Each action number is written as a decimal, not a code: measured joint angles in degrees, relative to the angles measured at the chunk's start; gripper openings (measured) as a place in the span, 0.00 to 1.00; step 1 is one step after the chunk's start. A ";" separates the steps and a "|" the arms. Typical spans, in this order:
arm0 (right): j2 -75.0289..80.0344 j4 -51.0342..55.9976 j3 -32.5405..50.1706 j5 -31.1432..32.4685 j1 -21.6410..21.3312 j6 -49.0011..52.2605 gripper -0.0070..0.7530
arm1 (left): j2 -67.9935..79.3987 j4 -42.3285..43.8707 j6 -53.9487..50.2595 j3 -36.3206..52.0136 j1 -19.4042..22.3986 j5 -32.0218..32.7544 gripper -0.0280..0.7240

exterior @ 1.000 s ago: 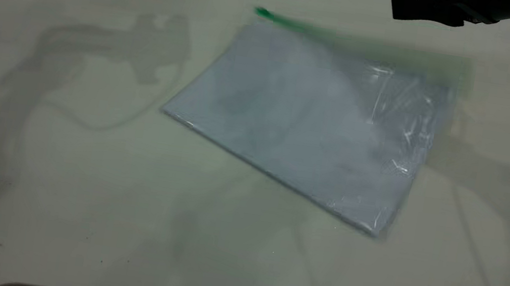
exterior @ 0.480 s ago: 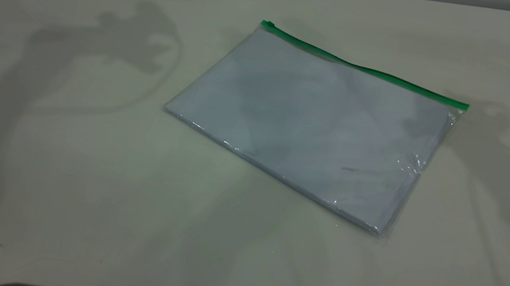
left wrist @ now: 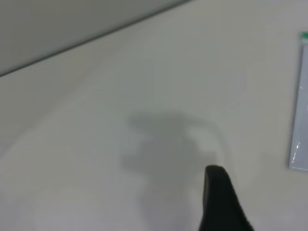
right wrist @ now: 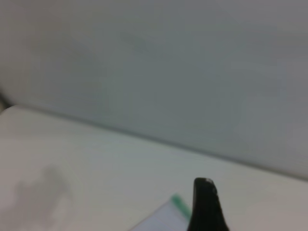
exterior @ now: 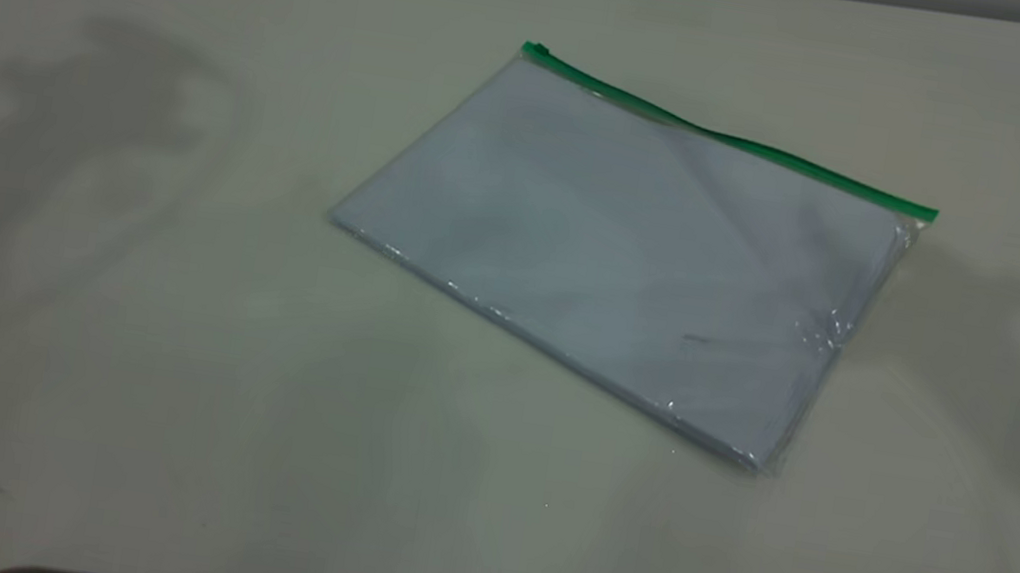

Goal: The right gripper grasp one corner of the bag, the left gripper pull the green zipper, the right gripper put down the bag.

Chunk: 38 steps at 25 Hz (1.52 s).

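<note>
Crinkly clear plastic, the bag [exterior: 621, 253] lies flat mid-table, sharp and still where a second ago it was blurred in motion. Its green zipper [exterior: 729, 137] runs along the far edge, slider at the left corner. Both arms have left the exterior view, so the set-down looks finished; only one fingertip of the left gripper [left wrist: 219, 199] and the right gripper [right wrist: 204, 204] shows, so I cannot tell their spread.

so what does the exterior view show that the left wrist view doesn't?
Exterior only: the whole bag lying flat, with the green zipper running along its far edge; neither arm appears. Left wrist only: one dark finger of the left pincer, above bare table. Both: the table and the bag's zipper corner.
</note>
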 joint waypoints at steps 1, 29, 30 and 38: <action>-1.96 -5.12 0.00 2.74 0.00 4.17 0.75 | -2.13 0.45 -0.75 0.00 0.00 1.07 0.70; -54.73 -51.55 20.95 33.41 0.00 48.86 0.75 | -67.34 3.11 -12.24 56.26 0.00 2.88 0.70; -56.35 -51.55 22.37 33.41 0.00 48.86 0.75 | -69.82 2.98 -11.91 59.04 0.00 2.88 0.70; -68.08 -51.55 28.68 34.04 0.00 49.03 0.75 | -87.66 -4.49 -6.81 74.75 0.00 2.88 0.70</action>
